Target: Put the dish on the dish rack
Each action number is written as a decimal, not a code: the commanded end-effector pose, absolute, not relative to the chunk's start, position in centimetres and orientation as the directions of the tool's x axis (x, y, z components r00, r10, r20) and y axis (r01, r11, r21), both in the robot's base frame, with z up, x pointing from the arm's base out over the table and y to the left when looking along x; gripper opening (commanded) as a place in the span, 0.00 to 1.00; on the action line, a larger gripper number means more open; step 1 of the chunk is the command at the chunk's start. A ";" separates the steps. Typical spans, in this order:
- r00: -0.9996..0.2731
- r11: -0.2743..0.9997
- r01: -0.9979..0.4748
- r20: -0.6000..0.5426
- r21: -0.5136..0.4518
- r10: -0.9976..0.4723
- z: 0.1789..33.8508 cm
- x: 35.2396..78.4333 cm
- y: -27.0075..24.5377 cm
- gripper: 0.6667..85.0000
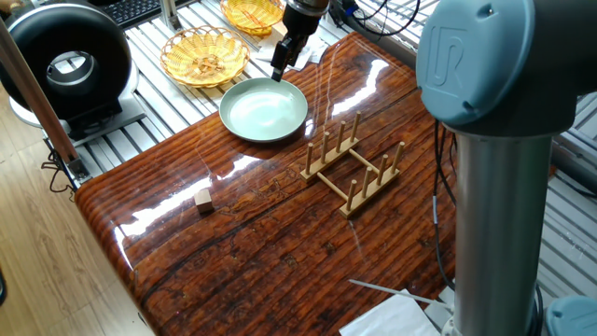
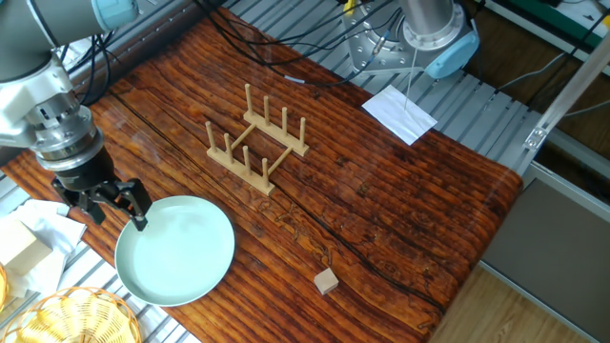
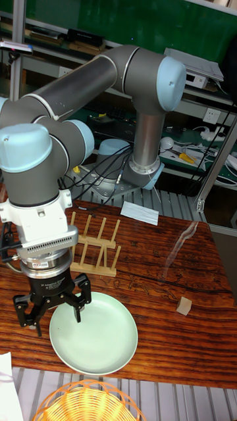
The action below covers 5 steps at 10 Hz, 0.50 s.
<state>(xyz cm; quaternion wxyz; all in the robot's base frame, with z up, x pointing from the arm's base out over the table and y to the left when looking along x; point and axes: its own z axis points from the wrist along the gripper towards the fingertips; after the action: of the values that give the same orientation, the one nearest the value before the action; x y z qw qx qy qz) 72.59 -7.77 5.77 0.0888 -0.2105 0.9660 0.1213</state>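
My gripper (image 3: 54,312) is black below a silver-grey wrist. The dish (image 2: 175,250) by the table's (image 2: 381,200) edge is glossy pale mint green. The table is reddish-brown, streaked with dark grain. The dish rack (image 1: 353,163) and small cube (image 1: 203,199) are light wood.
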 end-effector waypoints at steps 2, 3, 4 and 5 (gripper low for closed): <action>-0.880 0.872 -0.460 -0.215 0.165 -0.423 5.7 72.6 -8.8 0.85; -0.879 0.875 -0.463 -0.206 0.144 -0.431 5.5 72.6 -9.4 0.85; -0.879 0.878 -0.458 -0.213 0.136 -0.426 5.5 72.9 -9.5 0.85; -0.875 0.881 -0.458 -0.233 0.119 -0.424 5.6 73.6 -9.7 0.85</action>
<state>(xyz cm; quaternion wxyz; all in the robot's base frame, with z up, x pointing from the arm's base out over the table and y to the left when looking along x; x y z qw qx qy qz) 72.77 -9.08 5.44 0.0872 -0.2275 0.9650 0.0968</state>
